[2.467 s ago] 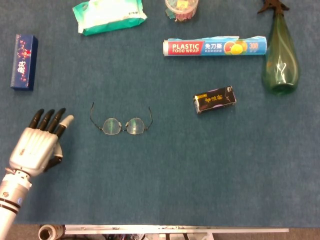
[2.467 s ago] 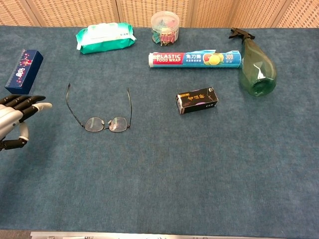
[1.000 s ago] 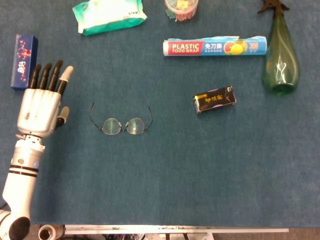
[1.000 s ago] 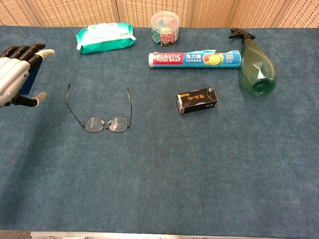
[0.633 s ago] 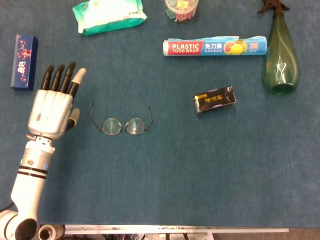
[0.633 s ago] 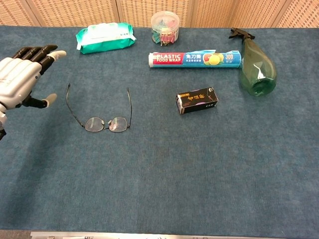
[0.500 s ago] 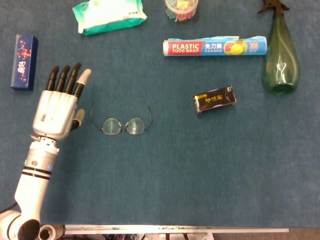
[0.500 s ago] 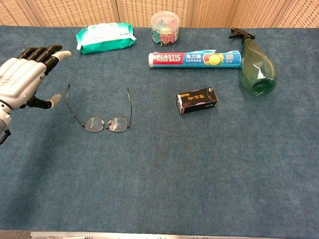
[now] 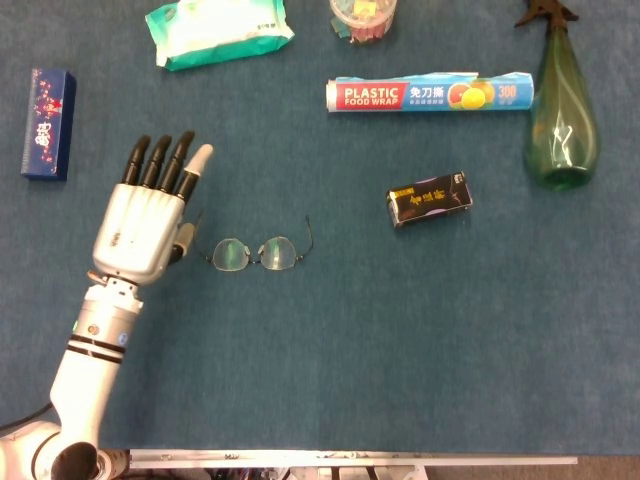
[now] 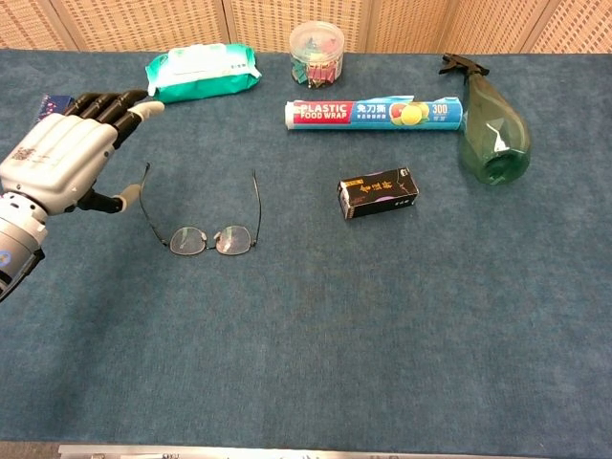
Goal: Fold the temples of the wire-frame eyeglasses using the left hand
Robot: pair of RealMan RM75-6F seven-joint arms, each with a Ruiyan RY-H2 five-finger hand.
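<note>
The wire-frame eyeglasses [image 9: 258,251] lie on the blue worktop [image 9: 400,340], left of centre, lenses toward the near edge. Their frame is thin dark metal with two rounded, clear, faintly greenish lenses joined by a slim bridge. In the chest view both temples stand unfolded, reaching away from the lenses toward 12 o'clock, roughly parallel. The left hand [image 9: 143,222] sits at 9 o'clock of the eyeglasses, released, holding nothing, its dark-tipped fingers [image 10: 105,105] extended and close together. Its thumb lies just beside the left temple [image 10: 146,199]; whether it touches cannot be told. The right hand appears in neither view.
</note>
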